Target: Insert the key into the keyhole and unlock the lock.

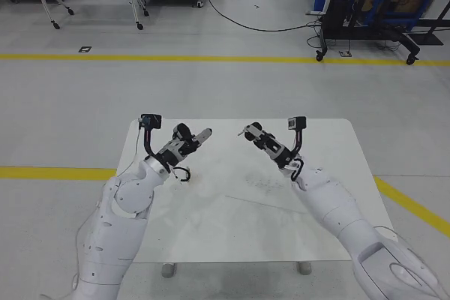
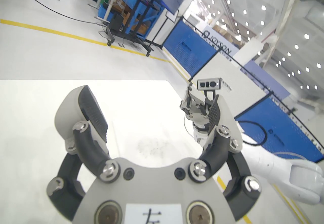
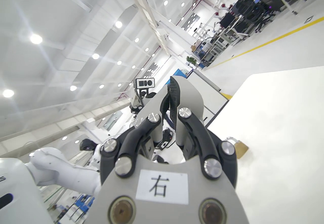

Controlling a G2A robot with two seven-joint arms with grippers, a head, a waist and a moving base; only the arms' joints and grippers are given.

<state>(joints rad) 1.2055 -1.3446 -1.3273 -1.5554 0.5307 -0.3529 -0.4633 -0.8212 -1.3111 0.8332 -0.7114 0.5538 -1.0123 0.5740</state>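
Top view: left gripper (image 1: 202, 136) above table (image 1: 232, 225) at 11 o'clock, right gripper (image 1: 249, 132) at 1.
Left wrist view: left fingers (image 2: 93, 111) spread wide, empty.
Right wrist view: right pads (image 3: 174, 100) pressed together. This view adds brass padlock (image 3: 240, 148) lying on table.

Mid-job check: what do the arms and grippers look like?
Left arm and right arm: white rounded shells, a black cable looped at each wrist. Left gripper and right gripper: grey plate, black curved links, silver screws, pale fingers with ribbed black pads, a white label bearing one black character.
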